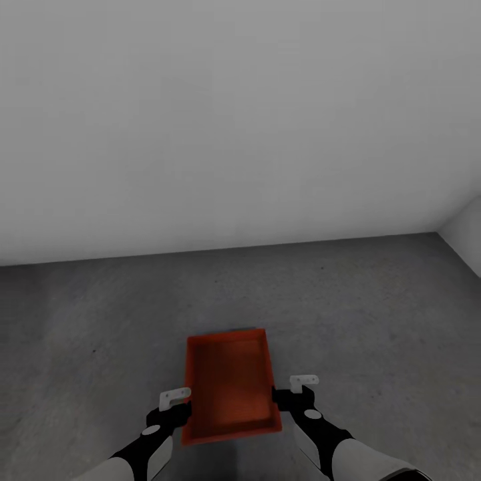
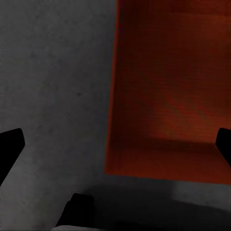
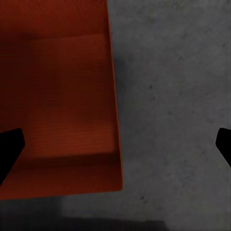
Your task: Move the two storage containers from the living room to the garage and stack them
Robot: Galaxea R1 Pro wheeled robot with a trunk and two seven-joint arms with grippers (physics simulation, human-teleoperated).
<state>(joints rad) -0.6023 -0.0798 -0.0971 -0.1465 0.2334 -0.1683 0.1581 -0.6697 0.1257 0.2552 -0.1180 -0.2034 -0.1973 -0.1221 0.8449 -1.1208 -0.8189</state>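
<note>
Head view, lower centre: 1 storage container (image 1: 230, 391) lies lengthwise away from the robot, between spread left gripper (image 1: 177, 407) and spread right gripper (image 1: 294, 394), both equally near.

Both arms are black near the wrist w/ smooth white shell segments further back, approx. same design on each side. The left tool (image 1: 179, 398) and the right tool (image 1: 302, 384) each have a black body w/ a small pale grey-white bracket plate on top, w/ tiny dark holes that look like screw points. In the wrist views the fingers (image 2: 9, 144) look plain matte black, no markings visible.
</note>
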